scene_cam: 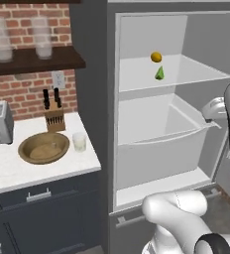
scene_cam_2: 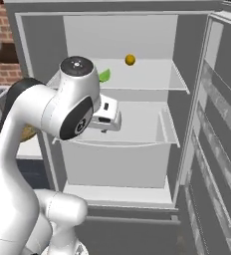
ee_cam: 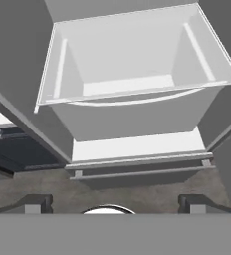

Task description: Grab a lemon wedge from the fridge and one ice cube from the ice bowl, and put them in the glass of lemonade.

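In the left base view, the ice bowl (scene_cam: 43,148) sits at middle left on the tabletop (scene_cam: 8,171), the glass of lemonade (scene_cam: 79,141) just right of it. Upper centre, the lemon wedge (scene_cam: 159,74) lies on the open fridge (scene_cam: 137,124) shelf. At right, the hand (scene_cam: 212,110) hangs empty, fingers apart.

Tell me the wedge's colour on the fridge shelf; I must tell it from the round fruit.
Green, the lemon wedge; clearest in the left base view.
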Available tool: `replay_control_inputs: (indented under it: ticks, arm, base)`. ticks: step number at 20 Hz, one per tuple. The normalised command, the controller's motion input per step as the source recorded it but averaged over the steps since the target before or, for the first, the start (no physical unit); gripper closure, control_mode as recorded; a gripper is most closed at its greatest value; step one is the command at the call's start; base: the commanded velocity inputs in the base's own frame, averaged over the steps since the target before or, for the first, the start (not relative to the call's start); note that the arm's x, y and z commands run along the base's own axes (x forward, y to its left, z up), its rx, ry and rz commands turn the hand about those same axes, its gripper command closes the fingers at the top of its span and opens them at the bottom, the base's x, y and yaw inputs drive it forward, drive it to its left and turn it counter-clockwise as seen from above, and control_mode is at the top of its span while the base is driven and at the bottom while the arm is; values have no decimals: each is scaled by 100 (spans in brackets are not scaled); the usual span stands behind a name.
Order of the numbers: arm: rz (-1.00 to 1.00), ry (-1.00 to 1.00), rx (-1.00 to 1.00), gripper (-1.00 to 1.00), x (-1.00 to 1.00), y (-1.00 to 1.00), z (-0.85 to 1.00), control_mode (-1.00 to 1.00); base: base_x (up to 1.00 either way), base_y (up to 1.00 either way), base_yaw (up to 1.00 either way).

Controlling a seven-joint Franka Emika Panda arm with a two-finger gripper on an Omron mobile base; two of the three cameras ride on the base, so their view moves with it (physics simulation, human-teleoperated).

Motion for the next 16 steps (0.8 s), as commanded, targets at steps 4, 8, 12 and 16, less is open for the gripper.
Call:
replay_control_inputs:
  ticks: [4,8,12,16]
  arm:
    - [0,0,0,-100,0,0,0,100]
    - [0,0,0,-100,0,0,0,100]
    - [1,-4,1,-100,-6,0,3,-100]
    - [4,-17,4,-100,-24,8,25,-100]
  base:
    - [63,-43,17]
    - [9,-9,13]
    - [-6,0,5]
    - [0,0,0]
